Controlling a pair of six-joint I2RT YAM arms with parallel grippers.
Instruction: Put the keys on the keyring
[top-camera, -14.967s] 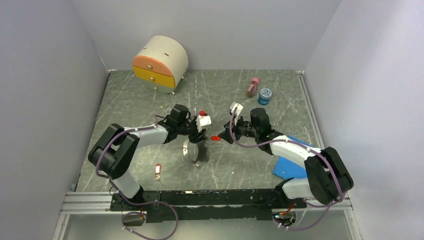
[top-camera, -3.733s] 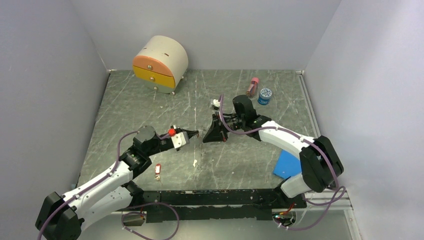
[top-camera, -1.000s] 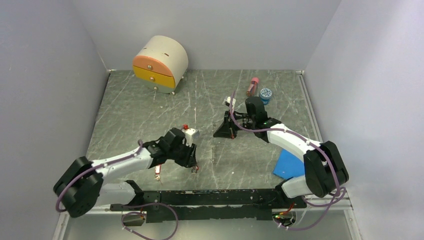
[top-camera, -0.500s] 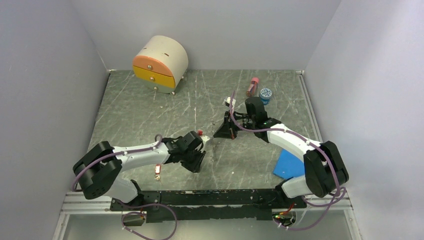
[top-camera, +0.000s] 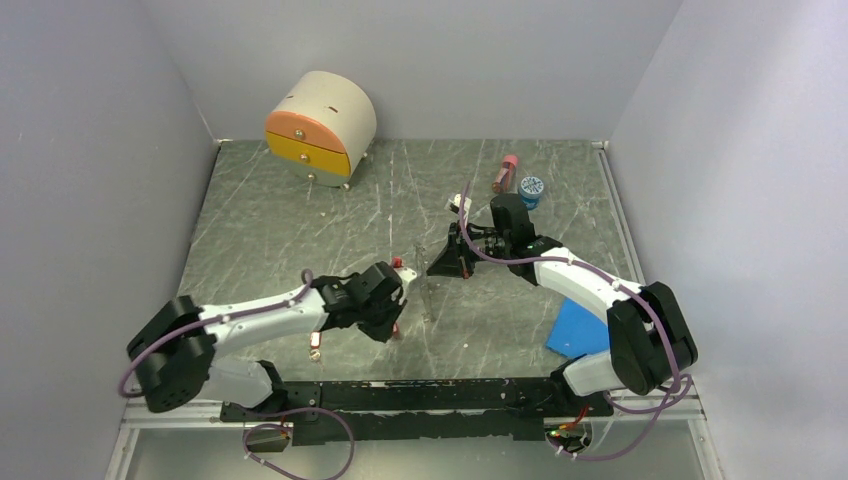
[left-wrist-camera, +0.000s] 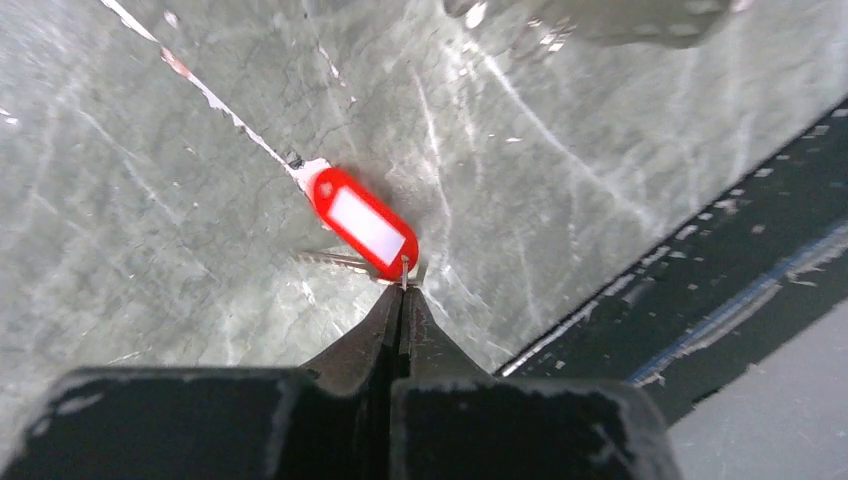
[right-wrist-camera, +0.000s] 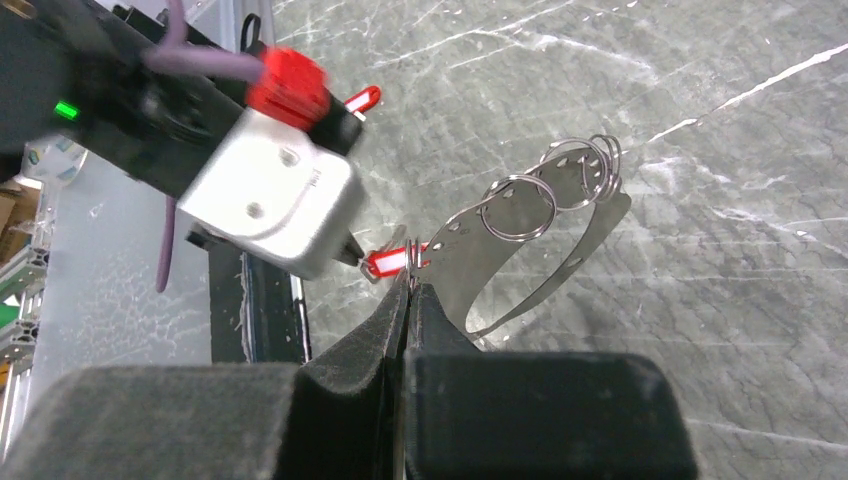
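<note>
One key (left-wrist-camera: 362, 225): red tag, plain white label.

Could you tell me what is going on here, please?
The robot is working on getting keys onto a keyring. The left gripper is shut on the small loop at the end of a red-tagged key, low over the table near its front edge. The right gripper is shut on the keyring and holds it up close beside that key. A second key lies loose on the table next to the left arm, not yet picked up.
</note>
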